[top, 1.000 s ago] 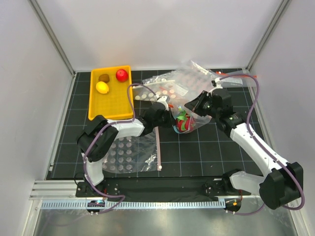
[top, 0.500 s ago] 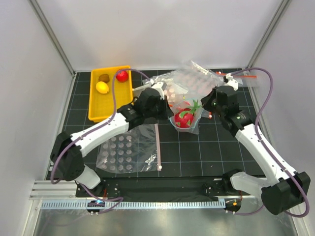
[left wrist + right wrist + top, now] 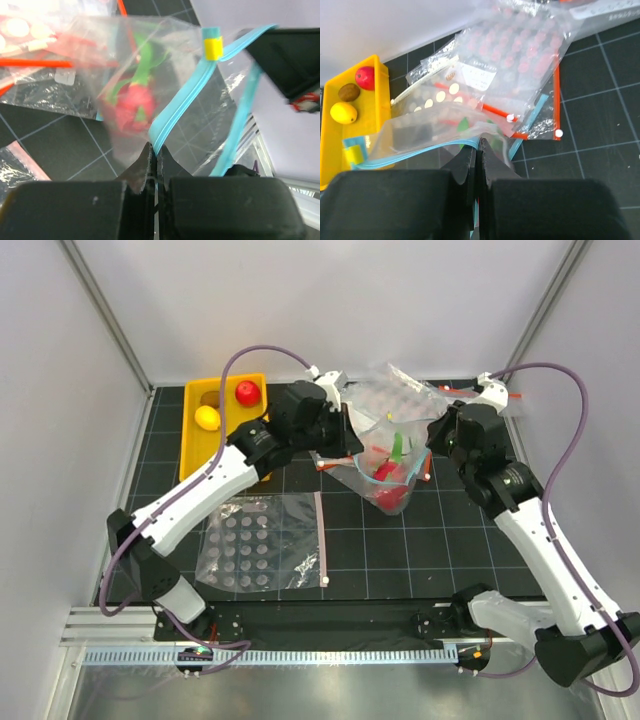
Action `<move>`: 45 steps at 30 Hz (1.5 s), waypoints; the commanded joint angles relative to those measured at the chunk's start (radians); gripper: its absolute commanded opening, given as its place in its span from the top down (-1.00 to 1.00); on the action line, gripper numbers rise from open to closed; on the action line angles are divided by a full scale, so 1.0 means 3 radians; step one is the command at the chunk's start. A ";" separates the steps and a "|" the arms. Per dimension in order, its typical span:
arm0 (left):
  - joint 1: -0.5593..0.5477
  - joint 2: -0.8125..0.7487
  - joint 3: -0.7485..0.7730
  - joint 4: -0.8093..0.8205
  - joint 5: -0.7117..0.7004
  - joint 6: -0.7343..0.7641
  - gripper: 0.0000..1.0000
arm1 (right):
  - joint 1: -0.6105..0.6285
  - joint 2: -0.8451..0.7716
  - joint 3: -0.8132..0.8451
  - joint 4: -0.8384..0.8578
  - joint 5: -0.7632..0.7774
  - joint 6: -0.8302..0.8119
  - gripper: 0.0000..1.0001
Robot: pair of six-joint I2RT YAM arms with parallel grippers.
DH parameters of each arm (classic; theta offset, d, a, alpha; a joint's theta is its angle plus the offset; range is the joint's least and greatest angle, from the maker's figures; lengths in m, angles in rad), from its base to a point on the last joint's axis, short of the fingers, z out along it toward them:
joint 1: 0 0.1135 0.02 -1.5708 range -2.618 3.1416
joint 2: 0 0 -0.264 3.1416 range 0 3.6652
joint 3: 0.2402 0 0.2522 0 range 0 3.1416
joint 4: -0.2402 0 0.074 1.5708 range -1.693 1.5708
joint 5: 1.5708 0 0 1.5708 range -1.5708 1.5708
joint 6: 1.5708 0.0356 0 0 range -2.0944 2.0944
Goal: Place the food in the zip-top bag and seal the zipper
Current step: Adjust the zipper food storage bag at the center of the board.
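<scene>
Both arms have drawn the zip-top bag (image 3: 385, 475) up and further from their bases than half a second ago, and its mouth now stretches between them, to the right of the yellow tray (image 3: 188, 445). On the side nearer the tray, the left gripper (image 3: 156, 151) has its fingers pressed together on the zipper (image 3: 176, 115), the light-blue strip, below a yellow slider tab (image 3: 214, 48). On the side away from the tray, the right gripper (image 3: 478, 144) is likewise clamped on the bag's edge, with the blue strip running off from its fingertips. The pink-red fruit (image 3: 134, 106) with green leaves sits low inside the bag. The lemon (image 3: 343, 112), the kiwi (image 3: 349, 92) and the red ball (image 3: 365, 77) lie close together at the tray's far end, well apart from the bag. A white-dotted bag (image 3: 262, 545) lies flat on the tray's near side, toward the arm bases. A heap of other clear bags (image 3: 520, 55) with red-orange strips lies right of the tray, behind the held bag
</scene>
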 commanded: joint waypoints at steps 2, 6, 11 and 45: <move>0.0008 0.0187 -0.0076 -0.0001 0.0226 0.0002 0.99 | 0.0086 -0.0151 0.0198 0.0017 0.0373 -0.0223 0.98; 0.0008 0.0233 -0.0463 0.0367 0.0298 0.0012 0.99 | 0.0127 -0.0003 0.0188 -0.0008 0.0206 -0.0274 0.83; 0.0064 0.0187 -0.0965 0.0822 0.0232 0.0022 1.00 | 0.0148 0.0350 0.0142 -0.0075 -0.0030 -0.0264 0.42; 0.0259 -0.0462 -0.1738 0.1207 -0.0846 0.0314 -0.99 | 0.1191 0.0627 0.0234 -0.0356 0.0869 -0.0397 0.98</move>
